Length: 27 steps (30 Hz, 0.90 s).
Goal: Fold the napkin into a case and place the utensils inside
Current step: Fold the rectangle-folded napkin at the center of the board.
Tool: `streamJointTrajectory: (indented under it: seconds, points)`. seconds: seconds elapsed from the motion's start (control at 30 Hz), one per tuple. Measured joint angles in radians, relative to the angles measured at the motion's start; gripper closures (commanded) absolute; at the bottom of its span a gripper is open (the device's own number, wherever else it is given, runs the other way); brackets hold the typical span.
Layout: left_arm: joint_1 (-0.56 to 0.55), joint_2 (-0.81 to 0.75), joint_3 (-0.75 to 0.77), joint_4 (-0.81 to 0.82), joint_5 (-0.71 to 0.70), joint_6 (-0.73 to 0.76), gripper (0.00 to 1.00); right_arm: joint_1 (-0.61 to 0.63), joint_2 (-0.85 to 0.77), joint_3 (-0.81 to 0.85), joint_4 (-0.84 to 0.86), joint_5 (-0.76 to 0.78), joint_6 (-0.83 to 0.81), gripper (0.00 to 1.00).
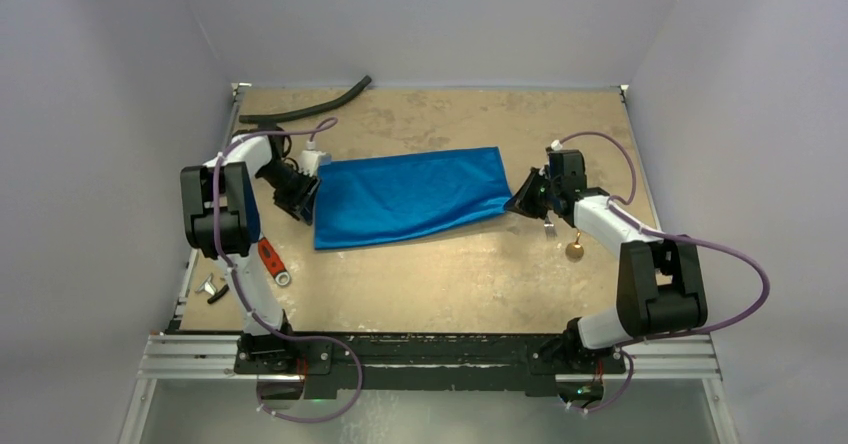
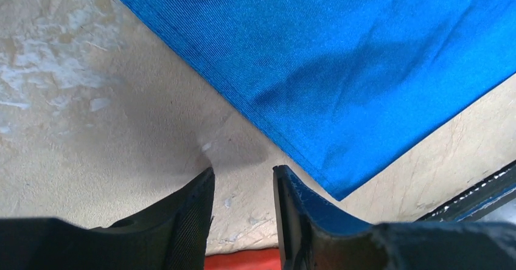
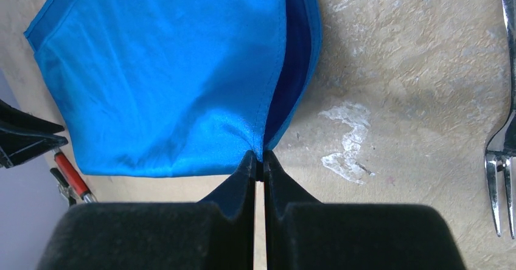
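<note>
Napkin (image 1: 410, 196): folded blue oblong on counter (image 1: 450, 284), long axis running left-right between the arms. Right claw (image 3: 259, 157) pinched shut on its right-end edge. Left claw (image 2: 243, 171) apart, empty, just off the left corner.

Both arms are built alike, the left arm (image 1: 232, 214) and the right arm (image 1: 655, 284): white rounded links are joined by boxy black joint housings. A purple cable (image 1: 214, 214) is looped along the left arm. A second purple cable (image 1: 745, 257) is run along the right arm down to its black base (image 1: 575, 356). The left tool (image 2: 243, 173) and the right tool (image 3: 258, 157) are fitted with matte black, wedge-shaped fingers (image 2: 188, 218). A fine ribbed texture is seen on their inner faces.
</note>
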Motion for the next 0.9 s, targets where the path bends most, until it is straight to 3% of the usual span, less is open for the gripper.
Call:
streamJointTrajectory:
  seconds: [0.9]
  points:
    - [-0.112, -0.037, -0.055, 0.143, 0.034, -0.104, 0.69, -0.057, -0.032, -0.002, -0.032, 0.079, -0.034, 1.0]
